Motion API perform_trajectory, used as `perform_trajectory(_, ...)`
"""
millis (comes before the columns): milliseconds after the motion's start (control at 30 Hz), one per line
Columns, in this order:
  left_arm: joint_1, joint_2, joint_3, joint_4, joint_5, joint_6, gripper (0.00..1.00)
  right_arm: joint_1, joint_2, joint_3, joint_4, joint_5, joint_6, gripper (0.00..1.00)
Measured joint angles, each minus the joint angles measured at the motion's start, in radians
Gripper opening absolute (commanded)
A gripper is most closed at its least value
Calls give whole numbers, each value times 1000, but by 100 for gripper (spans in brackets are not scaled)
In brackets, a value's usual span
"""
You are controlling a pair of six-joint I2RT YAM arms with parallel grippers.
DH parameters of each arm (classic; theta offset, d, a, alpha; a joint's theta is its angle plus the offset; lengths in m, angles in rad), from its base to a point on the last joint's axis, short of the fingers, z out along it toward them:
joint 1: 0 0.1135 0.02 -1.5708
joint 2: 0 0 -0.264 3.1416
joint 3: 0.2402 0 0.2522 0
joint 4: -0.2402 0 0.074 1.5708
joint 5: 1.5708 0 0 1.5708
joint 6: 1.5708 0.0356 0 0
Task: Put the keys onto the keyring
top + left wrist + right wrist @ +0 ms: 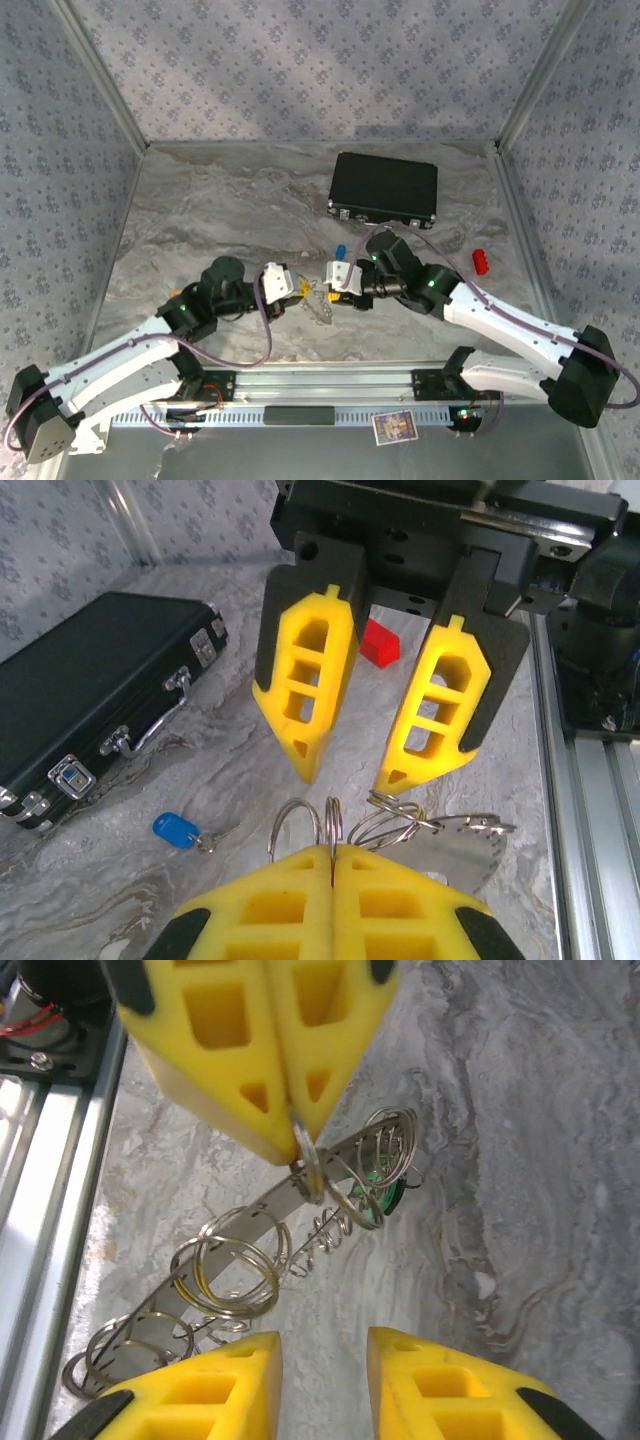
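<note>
Pinching a wire loop of the keyring (262, 1203), the left gripper (332, 852) is clamped tight; the green key (378, 1185) sits among the loops just past its tips. Facing it tip to tip, the right gripper (345, 775) stands parted and empty. The blue key (177, 829) lies on the table beyond both, near the black case (90, 680)

green key (378, 1188) mostly hidden behind keyring (262, 1210); black case (85, 680) cut off at left edge.
</note>
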Motion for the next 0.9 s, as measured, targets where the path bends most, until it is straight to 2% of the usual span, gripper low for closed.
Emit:
perform_trajectory(133, 0, 103, 180, -220, -3, 28, 0, 2, -21, 0, 1, 8, -10, 27)
perform_trajectory(333, 0, 221, 357, -487, -17, 46, 0, 2, -37, 0, 1, 8, -6, 26)
perform_trajectory(633, 0, 288, 423, -710, -30, 90, 0, 2, -46, -34, 16, -2, 3, 19)
perform_trajectory(900, 0, 373, 547, -914, -118, 199, 0, 4, -44, -61, 72, -11, 28, 18)
